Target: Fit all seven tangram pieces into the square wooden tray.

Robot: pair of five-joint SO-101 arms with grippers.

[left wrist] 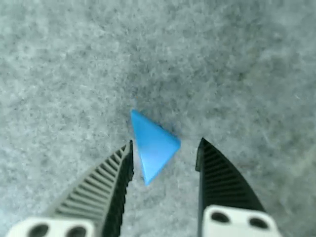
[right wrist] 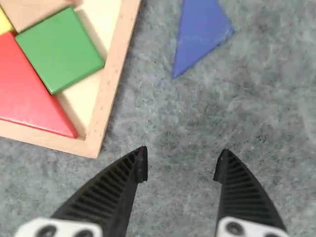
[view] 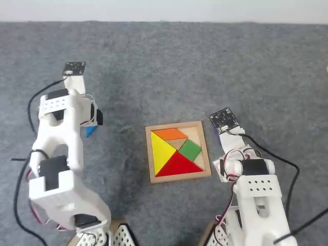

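Note:
The square wooden tray [view: 179, 178] lies mid-table holding an orange piece [view: 170, 134], a yellow triangle [view: 161, 150], a red triangle [view: 179, 164] and a green square [view: 190, 149]. A light blue triangle [left wrist: 153, 144] lies flat on the carpet, and my left gripper [left wrist: 165, 143] stands open with one finger on either side of it. My right gripper [right wrist: 183, 150] is open over bare carpet just off the tray's corner [right wrist: 94, 145]. A dark blue triangle [right wrist: 200, 29] lies beyond it, beside the tray's rim. The green square [right wrist: 59, 49] and red triangle [right wrist: 24, 94] sit inside that rim.
Grey carpet covers the whole table. The left arm [view: 61, 143] stands well left of the tray, with the light blue triangle [view: 90, 131] peeking out beneath it. The right arm [view: 251, 179] stands close against the tray's right side. Black cables trail from both arms.

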